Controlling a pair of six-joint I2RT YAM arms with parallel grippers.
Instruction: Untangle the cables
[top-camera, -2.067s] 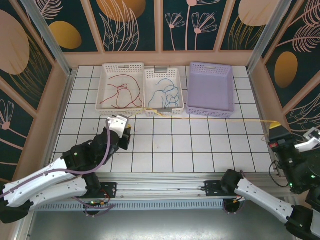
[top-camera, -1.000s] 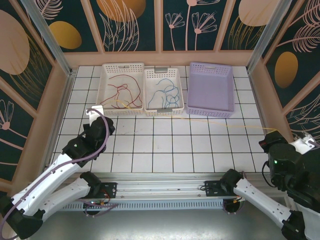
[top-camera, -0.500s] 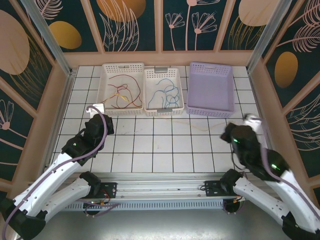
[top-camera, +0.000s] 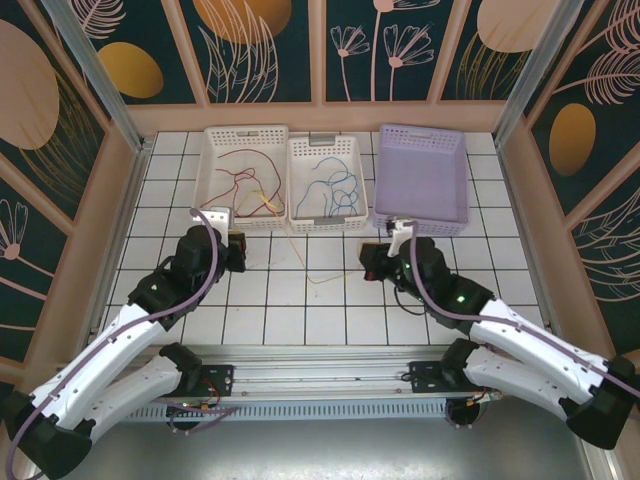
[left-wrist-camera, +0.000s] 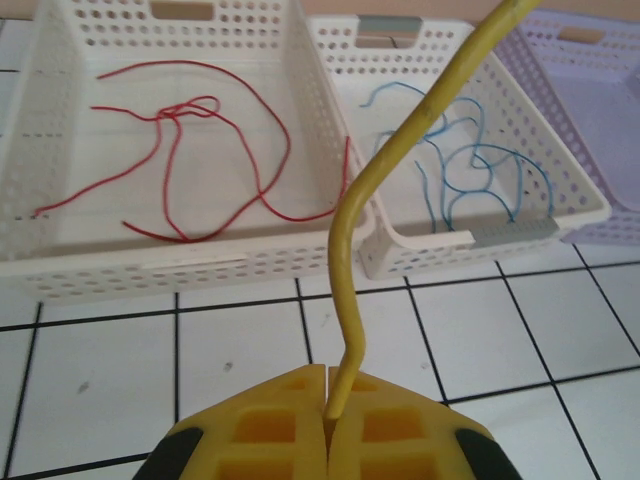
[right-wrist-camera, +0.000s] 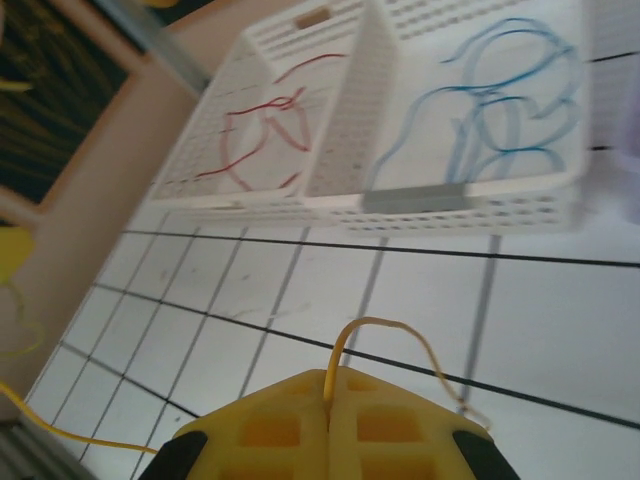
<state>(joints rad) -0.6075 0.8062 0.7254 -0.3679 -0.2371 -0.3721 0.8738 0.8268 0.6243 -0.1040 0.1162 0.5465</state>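
Top view: the fingertips of the left tool (top-camera: 236, 252) and right tool (top-camera: 371, 262) sit under wrist hardware, so the grip is hard to read there. The yellow cable (top-camera: 310, 279) is hair-thin on the tiles, and its run btwn the arms is only faintly traceable. In the left wrist view it exits the top edge, so its far end is cut off. The right wrist view is soft, esp. the baskets at the back.

Wrist views settle the grips. Left tool (left-wrist-camera: 327, 385): jaws fully closed, yellow cable pinched in the seam, rising w/ a bend toward the baskets. Right tool (right-wrist-camera: 328, 385): also closed tight on yellow cable, which arcs up in a small loop and drops to the tile at right.

Containers: three baskets in a row at the far side of the bench (top-camera: 300, 320).
- Left white basket (top-camera: 245, 130) holds the red cable (left-wrist-camera: 170, 150), in loose loops crossing near the middle.
- Middle white basket (top-camera: 327, 224), w/ grey tabs on its rims, holds the blue cable (left-wrist-camera: 470, 170) in overlapping curls.
- Lavender basket (top-camera: 420, 131) sits at right.

The left tool is just in front of the left white basket; the right tool is near the lavender basket's front.

Materials: the baskets are rigid plastic w/ perforated walls. The bench is white square tiles w/ dark grout. The tool pads are yellow, moulded w/ square recesses. The cables are thin, round and limp.
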